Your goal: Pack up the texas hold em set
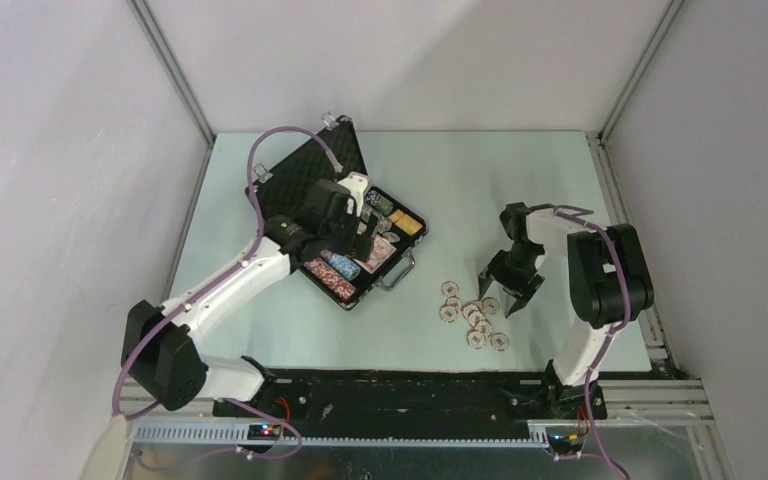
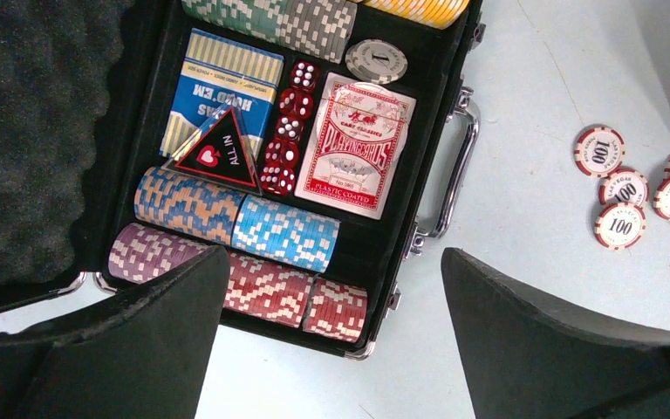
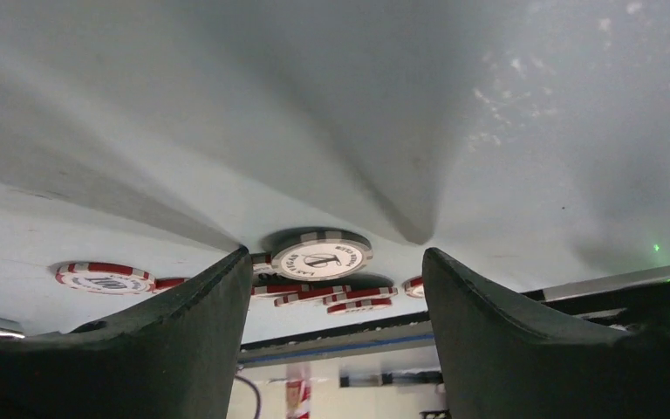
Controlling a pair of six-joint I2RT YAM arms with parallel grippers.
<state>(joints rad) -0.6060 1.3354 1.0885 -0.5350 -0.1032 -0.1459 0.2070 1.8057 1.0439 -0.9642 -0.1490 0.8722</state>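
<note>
The black case (image 1: 355, 298) lies open at the table's middle left, its foam-lined lid (image 1: 312, 165) propped back. It holds rows of multicoloured chips (image 2: 283, 234), a blue card deck (image 2: 218, 87), a red card deck (image 2: 358, 144) and a row of red dice (image 2: 288, 131). My left gripper (image 1: 365, 225) hangs open above the case; in its wrist view, the left gripper (image 2: 336, 336) frames the case's near corner. Loose red-and-white chips (image 1: 475, 318) lie right of the case. My right gripper (image 1: 508, 292) stands open over them, and a grey chip (image 3: 321, 256) lies between its tips, touching neither finger.
A black triangular "ALL IN" marker (image 2: 216, 153) rests on the blue deck, and a single grey chip (image 2: 376, 61) lies at the red deck's top. The silver handle (image 2: 458, 166) faces the loose chips (image 2: 621, 224). Grey walls enclose the table on three sides.
</note>
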